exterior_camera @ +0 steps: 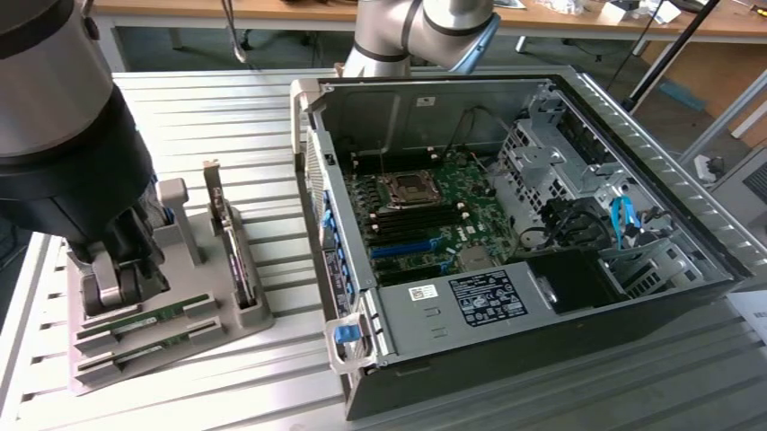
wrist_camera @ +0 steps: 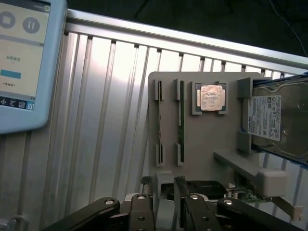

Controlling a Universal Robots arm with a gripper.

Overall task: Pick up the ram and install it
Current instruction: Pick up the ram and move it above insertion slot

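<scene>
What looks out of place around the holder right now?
Nothing stands out. The ram sits straight in its slot on the grey holder, the processor chip and hard drive sit in their places beside it, and the open tool holds nothing.

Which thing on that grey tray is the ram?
Find the grey tray beside the open computer case. Next to its square silver chip, the ram stands on edge. It is the thin green strip, unlike the boxy hard drive.
</scene>
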